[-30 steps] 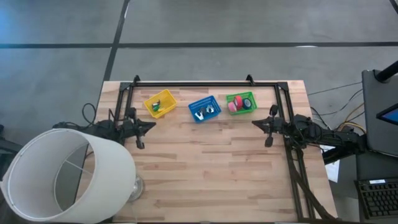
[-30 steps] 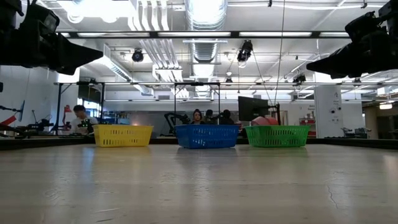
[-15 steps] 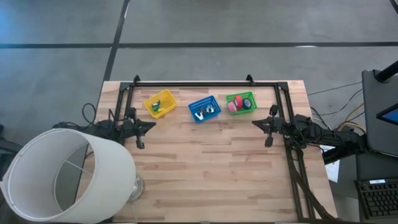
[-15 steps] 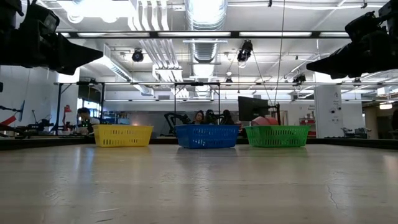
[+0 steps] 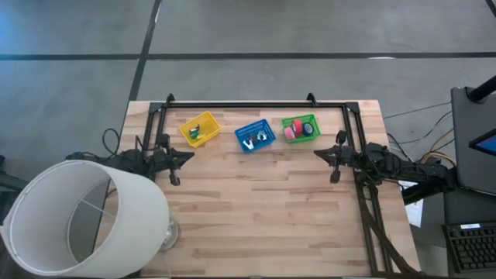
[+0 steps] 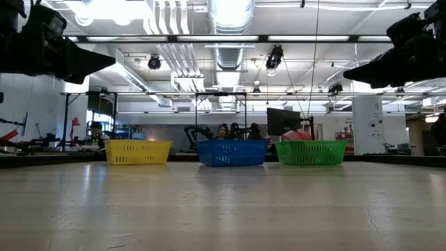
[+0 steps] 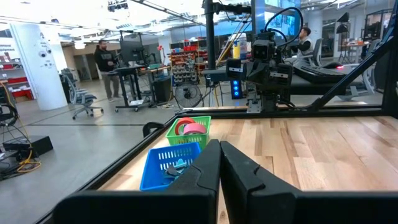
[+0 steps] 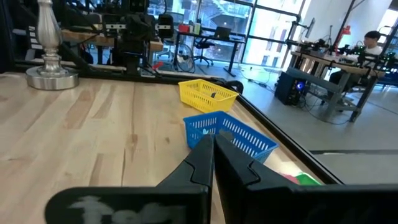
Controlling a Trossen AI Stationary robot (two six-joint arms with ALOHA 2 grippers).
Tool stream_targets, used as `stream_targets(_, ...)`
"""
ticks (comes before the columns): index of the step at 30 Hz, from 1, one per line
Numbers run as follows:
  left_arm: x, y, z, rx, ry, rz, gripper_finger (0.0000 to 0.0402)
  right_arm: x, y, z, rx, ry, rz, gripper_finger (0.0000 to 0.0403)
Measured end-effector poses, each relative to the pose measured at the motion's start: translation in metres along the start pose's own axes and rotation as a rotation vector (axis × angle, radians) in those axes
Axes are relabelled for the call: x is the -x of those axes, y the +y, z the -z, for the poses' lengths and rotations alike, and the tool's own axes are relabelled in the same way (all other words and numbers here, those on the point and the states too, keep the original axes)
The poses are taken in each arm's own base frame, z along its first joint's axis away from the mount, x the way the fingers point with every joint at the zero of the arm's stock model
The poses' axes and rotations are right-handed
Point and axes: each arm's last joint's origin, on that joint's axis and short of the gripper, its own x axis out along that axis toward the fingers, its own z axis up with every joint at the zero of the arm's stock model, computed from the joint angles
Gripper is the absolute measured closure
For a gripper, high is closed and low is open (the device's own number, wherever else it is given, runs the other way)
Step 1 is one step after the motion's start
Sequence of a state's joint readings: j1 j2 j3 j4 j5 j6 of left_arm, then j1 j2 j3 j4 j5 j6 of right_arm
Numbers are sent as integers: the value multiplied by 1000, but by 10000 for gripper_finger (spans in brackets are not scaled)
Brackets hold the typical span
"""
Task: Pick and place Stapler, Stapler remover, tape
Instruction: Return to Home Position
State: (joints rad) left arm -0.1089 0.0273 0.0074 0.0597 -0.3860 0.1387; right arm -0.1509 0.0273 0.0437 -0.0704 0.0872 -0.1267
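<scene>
**High view:** the left gripper (image 5: 188,156) and the right gripper (image 5: 318,153) are hovering at opposite sides of the wooden table (image 5: 256,225), pointing at each other. Both are well apart from the row of baskets. The tape rolls (image 5: 299,130) are lying inside the green basket (image 5: 315,124), next to the blue basket (image 5: 252,126) and the yellow basket (image 5: 190,125). To finish homing well, each arm should probably be pulling straight back and staying high, clear of the baskets and the white lampshade (image 5: 85,217).

**Low view:** both arms are hanging high in the upper corners over bare tabletop. This height is not visible from above, while the basket walls here are hiding the contents.

**Left wrist view:** this arm's fingers are pressing together on nothing, which the overhead picture is too coarse to show. Pink tape is showing over the green rim.

**Right wrist view:** these fingers are likewise meeting, empty. A metal lamp base (image 8: 50,68) is standing on the table, and the shade is hiding most of it from above.
</scene>
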Motion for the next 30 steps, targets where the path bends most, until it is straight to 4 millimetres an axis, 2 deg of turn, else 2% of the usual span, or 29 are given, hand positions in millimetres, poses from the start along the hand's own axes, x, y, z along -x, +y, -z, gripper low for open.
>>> stream_targets(30,0,0,0,0,0,0,390,0,0,0,0,-1,0,394)
